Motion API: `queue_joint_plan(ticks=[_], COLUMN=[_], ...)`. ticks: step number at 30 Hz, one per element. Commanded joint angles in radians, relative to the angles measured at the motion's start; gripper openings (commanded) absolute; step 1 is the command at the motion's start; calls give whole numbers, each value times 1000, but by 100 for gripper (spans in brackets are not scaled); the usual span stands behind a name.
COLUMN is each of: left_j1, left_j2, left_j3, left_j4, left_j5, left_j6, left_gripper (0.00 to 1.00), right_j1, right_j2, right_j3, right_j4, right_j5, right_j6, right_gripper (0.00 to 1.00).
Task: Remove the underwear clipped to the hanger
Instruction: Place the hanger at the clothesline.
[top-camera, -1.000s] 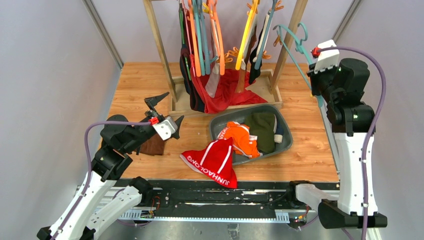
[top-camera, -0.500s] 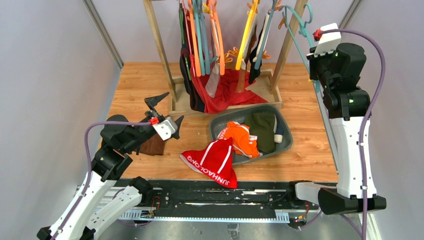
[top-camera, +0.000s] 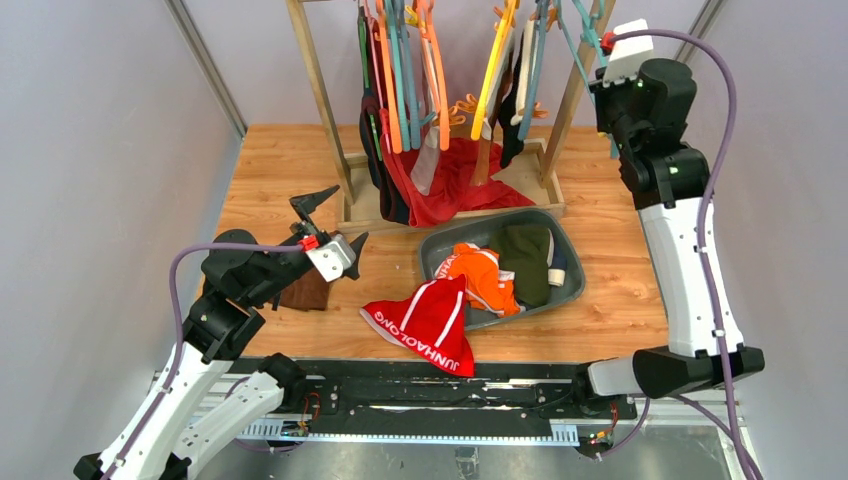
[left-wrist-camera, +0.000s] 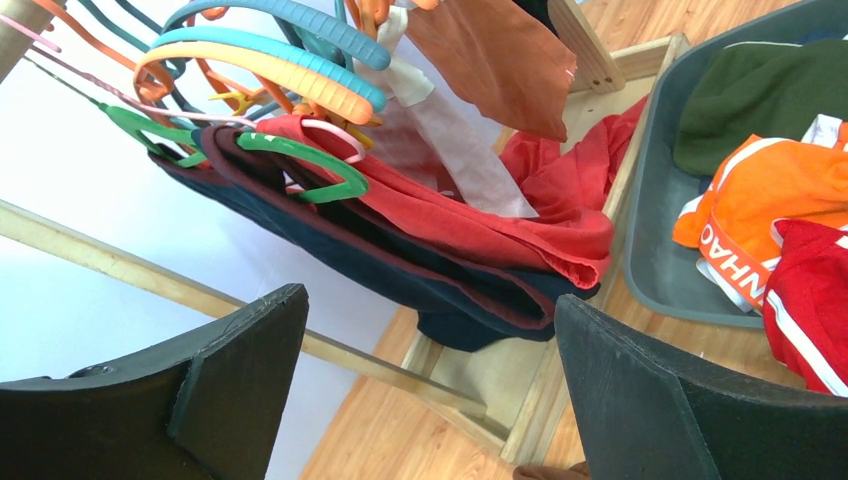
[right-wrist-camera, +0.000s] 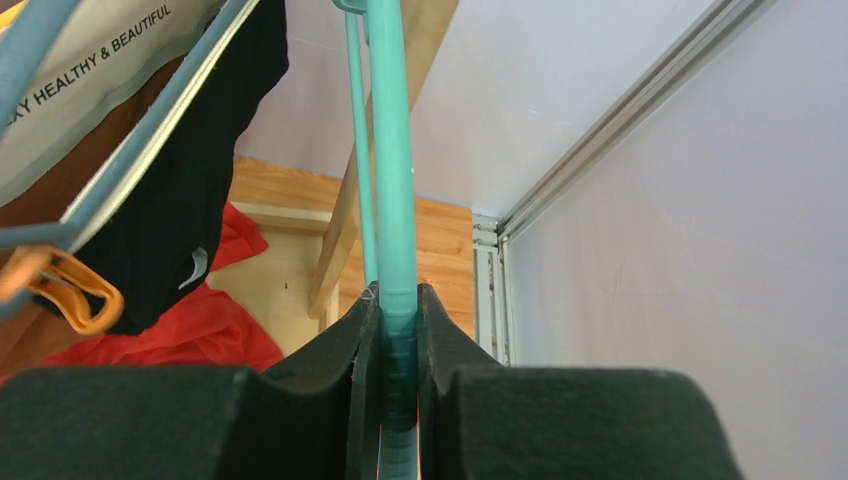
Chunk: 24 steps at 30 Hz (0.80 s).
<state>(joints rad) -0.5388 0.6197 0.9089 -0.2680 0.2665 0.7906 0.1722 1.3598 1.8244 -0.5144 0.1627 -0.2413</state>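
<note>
Right hand (right-wrist-camera: 398, 310) pinches one teal hanger (right-wrist-camera: 388, 150); left hand (top-camera: 342, 216) gapes wide, empty. One red brief (top-camera: 425, 322) lies against one grey bin (top-camera: 575, 275) — one black brief (right-wrist-camera: 190, 200) hangs.

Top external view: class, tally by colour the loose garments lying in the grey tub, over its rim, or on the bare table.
Red brief with white trim: 1
Orange garment: 1
Dark green garment: 1
Dark blue piece, mostly hidden: 1
Brown cloth: 1
Total: 5
</note>
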Motion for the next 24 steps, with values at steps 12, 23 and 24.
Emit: queue_joint_plan(ticks=[12, 23, 24], left_j1=[5, 5, 5], left_j2=[-12, -15, -16], left_j3=[-11, -15, -15], left_j4=[-2, -9, -10], left_j5=[47, 49, 50], left_j6=[22, 31, 33], left_gripper=[98, 98, 98], right_j1=[53, 52, 52], right_j2=[118, 205, 211], right_j3=[121, 226, 233], right_j4=[162, 118, 114], right_j5=[140, 111, 108], right_j6=[-61, -43, -43], right_gripper=[1, 1, 1])
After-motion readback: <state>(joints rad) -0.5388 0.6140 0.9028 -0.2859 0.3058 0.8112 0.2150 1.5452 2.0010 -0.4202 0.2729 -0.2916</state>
